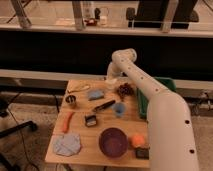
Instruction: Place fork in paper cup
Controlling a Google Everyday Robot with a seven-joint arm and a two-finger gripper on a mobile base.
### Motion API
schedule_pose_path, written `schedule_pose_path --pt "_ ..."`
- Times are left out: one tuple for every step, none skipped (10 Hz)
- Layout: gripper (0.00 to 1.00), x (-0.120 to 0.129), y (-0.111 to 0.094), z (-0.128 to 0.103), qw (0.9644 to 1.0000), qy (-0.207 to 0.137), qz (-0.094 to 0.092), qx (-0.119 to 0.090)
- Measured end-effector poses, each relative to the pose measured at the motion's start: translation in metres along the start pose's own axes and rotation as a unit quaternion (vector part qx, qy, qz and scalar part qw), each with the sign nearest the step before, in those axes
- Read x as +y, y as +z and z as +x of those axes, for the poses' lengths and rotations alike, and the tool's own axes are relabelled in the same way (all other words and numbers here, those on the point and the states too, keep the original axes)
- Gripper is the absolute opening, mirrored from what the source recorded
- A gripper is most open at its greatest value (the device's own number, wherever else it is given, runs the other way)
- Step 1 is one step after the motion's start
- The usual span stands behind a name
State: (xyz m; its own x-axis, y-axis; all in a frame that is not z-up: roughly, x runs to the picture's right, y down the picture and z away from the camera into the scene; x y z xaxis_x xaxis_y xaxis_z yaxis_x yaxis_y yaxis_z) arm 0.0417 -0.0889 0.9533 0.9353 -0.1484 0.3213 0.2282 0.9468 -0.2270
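My white arm reaches from the lower right across the table to its far edge. The gripper point(110, 76) hangs there, directly over a pale whitish object point(111, 83) that looks like the paper cup. A thin pale utensil-like thing point(79, 88) lies at the far left of the table; I cannot tell whether it is the fork. I cannot make out a fork in the gripper.
On the wooden table point(90, 132) are a blue sponge point(95, 94), dark grapes point(125, 90), a dark cup point(71, 100), a black tool point(103, 105), a blue cup point(119, 108), a carrot point(67, 121), a blue cloth point(67, 144), a purple bowl point(113, 141) and an orange point(137, 140). A green tray point(143, 102) stands at the right.
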Motion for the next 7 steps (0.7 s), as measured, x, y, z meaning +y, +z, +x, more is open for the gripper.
schedule_pose_path --pt "0.00 0.001 0.001 0.002 1.0000 0.002 -0.001 0.000" --pt "0.00 0.002 0.003 0.003 1.0000 0.003 -0.003 -0.001" --pt "0.00 0.002 0.006 0.001 1.0000 0.003 -0.004 -0.003" --pt "0.00 0.001 0.008 0.001 1.0000 0.003 -0.005 -0.003" --pt "0.00 0.001 0.009 0.000 1.0000 0.004 -0.006 -0.004" --pt "0.00 0.001 0.011 -0.001 1.0000 0.003 -0.007 -0.004" --pt "0.00 0.000 0.013 -0.002 1.0000 0.003 -0.008 -0.004"
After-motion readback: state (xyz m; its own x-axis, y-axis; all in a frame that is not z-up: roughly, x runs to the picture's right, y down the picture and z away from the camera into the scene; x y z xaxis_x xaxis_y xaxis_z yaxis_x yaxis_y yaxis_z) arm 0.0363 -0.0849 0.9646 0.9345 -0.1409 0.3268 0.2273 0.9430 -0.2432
